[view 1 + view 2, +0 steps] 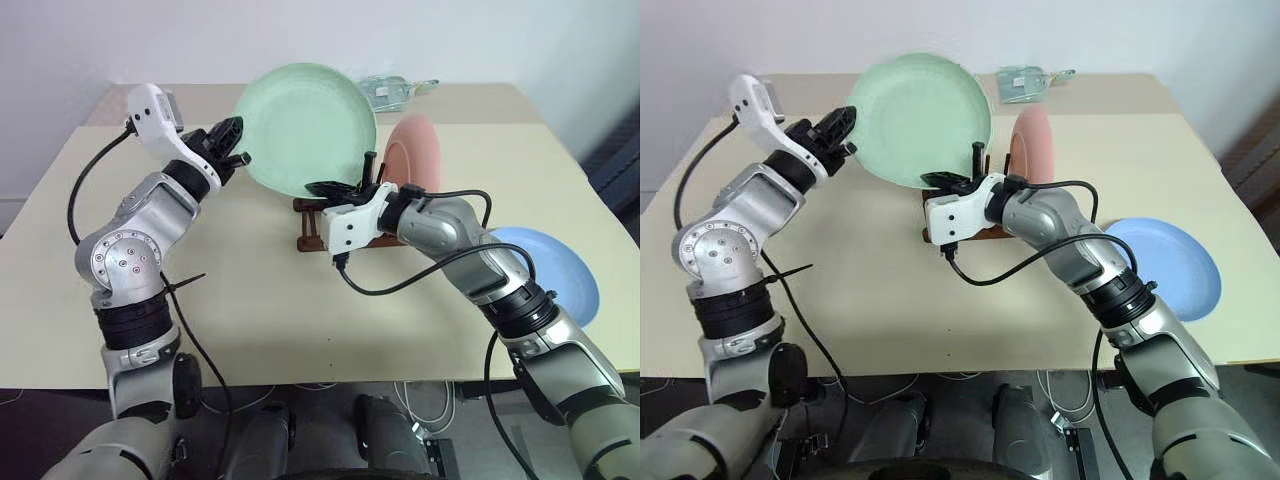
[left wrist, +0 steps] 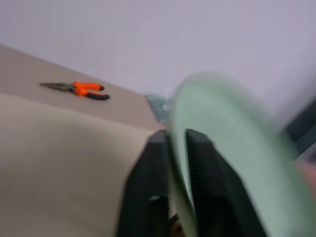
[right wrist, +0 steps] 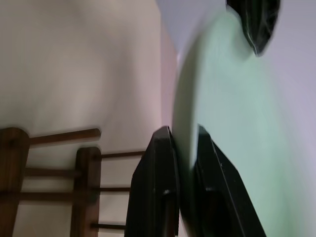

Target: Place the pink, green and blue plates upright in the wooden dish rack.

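Note:
The green plate [image 1: 305, 125] stands on edge in the air, just above the wooden dish rack [image 1: 309, 238]. My left gripper [image 1: 235, 145] is shut on its left rim, and the rim fills the gap between the fingers [image 2: 148, 177] in the left wrist view. My right gripper [image 1: 320, 187] is shut on the plate's bottom rim, directly over the rack's pegs [image 3: 84, 173]. The pink plate [image 1: 415, 150] stands upright in the rack behind my right wrist. The blue plate [image 1: 560, 265] lies flat on the table at the right.
Orange-handled pliers [image 2: 81, 90] lie on the table towards the wall. A clear greenish item [image 1: 395, 92] sits at the table's far edge behind the plates. The right arm's black cable [image 1: 400, 285] loops over the table in front of the rack.

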